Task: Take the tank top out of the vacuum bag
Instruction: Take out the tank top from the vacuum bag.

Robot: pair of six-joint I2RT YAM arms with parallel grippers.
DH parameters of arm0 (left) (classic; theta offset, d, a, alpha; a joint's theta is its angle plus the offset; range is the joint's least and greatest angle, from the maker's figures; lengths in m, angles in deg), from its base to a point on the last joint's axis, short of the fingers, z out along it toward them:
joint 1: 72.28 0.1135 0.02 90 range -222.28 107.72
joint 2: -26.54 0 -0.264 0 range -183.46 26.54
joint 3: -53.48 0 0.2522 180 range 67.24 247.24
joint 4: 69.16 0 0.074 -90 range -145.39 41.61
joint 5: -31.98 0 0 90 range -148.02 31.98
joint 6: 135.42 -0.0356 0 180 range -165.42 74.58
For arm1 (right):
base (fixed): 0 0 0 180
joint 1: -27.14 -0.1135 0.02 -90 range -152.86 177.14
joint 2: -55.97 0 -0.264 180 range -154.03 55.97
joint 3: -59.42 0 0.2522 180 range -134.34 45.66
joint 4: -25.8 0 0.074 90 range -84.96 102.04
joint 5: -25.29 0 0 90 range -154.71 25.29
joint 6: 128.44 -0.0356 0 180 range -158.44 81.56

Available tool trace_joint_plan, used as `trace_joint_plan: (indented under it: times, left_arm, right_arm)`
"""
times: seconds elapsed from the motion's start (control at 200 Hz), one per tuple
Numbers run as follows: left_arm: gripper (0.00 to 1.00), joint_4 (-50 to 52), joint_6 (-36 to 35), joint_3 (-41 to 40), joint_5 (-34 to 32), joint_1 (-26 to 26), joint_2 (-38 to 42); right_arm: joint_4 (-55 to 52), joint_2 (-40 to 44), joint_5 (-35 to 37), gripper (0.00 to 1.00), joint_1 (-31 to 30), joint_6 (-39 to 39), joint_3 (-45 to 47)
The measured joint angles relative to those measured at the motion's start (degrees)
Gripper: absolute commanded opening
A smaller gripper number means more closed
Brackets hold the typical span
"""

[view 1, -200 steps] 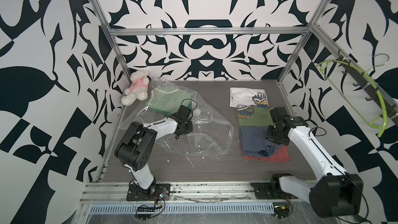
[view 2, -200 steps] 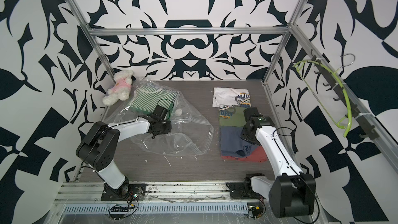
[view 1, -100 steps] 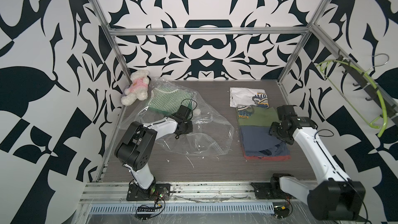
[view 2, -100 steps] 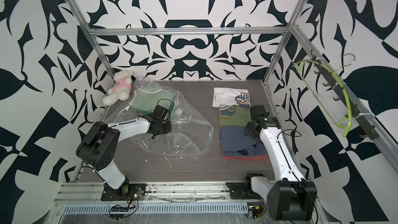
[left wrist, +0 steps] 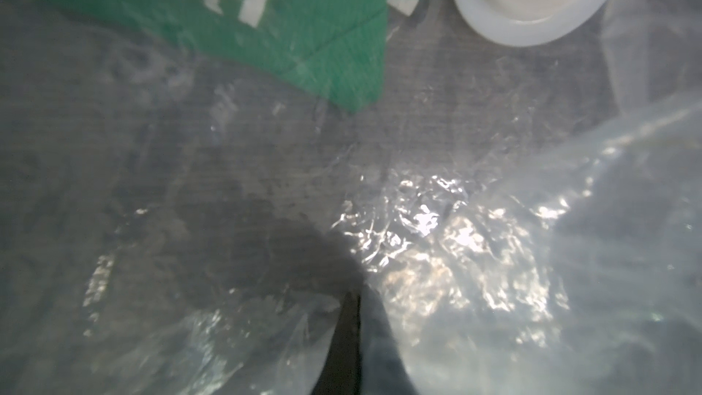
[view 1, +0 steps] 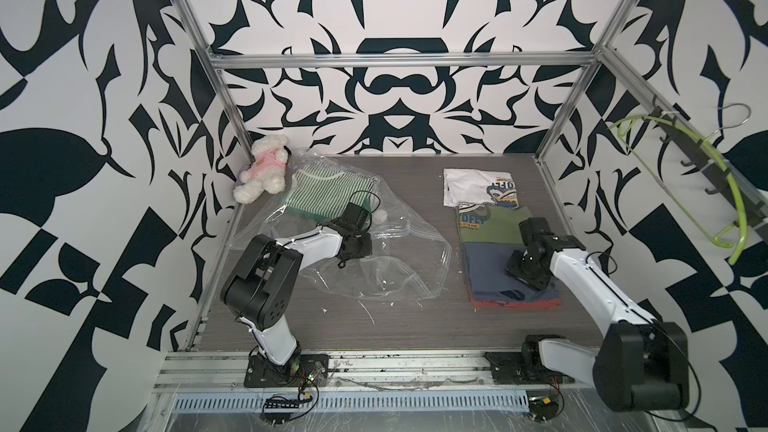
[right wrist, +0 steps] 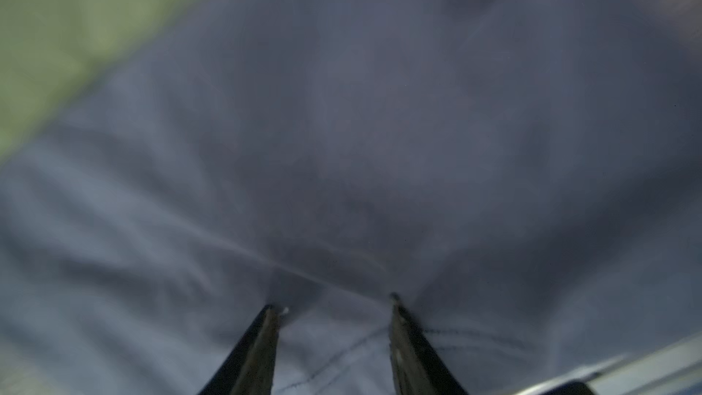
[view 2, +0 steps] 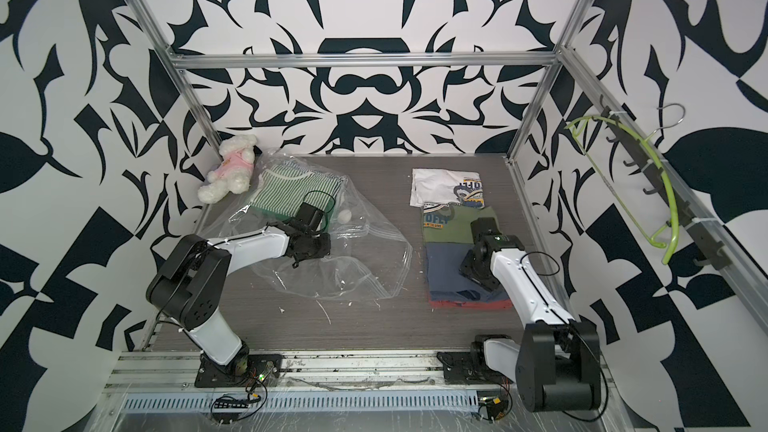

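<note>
Tank top (view 1: 324, 197): green-and-white striped and folded, lying at the far left end inside the vacuum bag (view 1: 374, 280). It is not out yet.
Vacuum bag: clear film spread over the left half of the table (view 1: 415, 326). The white valve (view 1: 379, 214) is just right of the tank top. The zip edge runs along the right and near sides, and the mouth looks slack.
Left gripper (left wrist: 350, 307): fingers together with film gathered at the tips. I read this as a pinch on the bag's upper layer, just near of the garment's corner.
Right gripper (right wrist: 333, 302): fingers apart with nothing between them. The tips are at the navy shirt (view 1: 486, 272) on the folded stack (view 1: 494, 222) at right, well apart from the bag.
Step in hand (judged): bring the right arm across to the bag mouth and in to the tank top.
Approach: enter low from the right, under the lifted layer, with fingers wide, and stay clear of the zip strip.
Grasp: take the nearest corner of cloth only, with no film between the fingers.
Pull: draw rightward along the table, using the left pinch as the anchor so the bag does not travel.
Risk: the film is slippery and clings, and the valve may catch cloth. The plush toy (view 1: 262, 168) sits just beside the bag's far left corner.
</note>
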Motion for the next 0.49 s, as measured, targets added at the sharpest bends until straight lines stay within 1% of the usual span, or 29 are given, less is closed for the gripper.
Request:
trace_joint_plan:
  times: [0.075,0.18,0.275,0.375,0.46,0.495]
  left_arm:
    - [0.00,-0.02,-0.02,-0.17,0.07,0.00,0.61]
    - [0.00,-0.02,-0.11,-0.20,0.31,0.00,1.46]
    - [0.00,0.07,-0.15,-0.22,0.48,0.00,2.73]
    - [0.00,0.52,-0.15,-0.22,0.57,0.04,5.05]
    - [0.00,1.29,-0.15,-0.07,0.79,0.04,7.52]
    - [0.00,1.77,-0.13,0.13,1.01,0.04,8.44]
  right_arm:
    - [2.78,-1.18,-2.23,0.57,1.33,-1.33,1.92]
    - [3.52,0.46,-3.87,0.68,2.36,-2.25,1.90]
    - [2.69,4.42,-4.57,0.77,2.29,-1.20,0.90]
    - [2.56,9.99,-5.44,0.87,1.77,1.05,-2.64]
    - [4.98,13.55,-7.93,0.89,0.66,2.78,-5.33]
    - [6.51,14.62,-9.27,0.87,-0.22,3.39,-5.84]
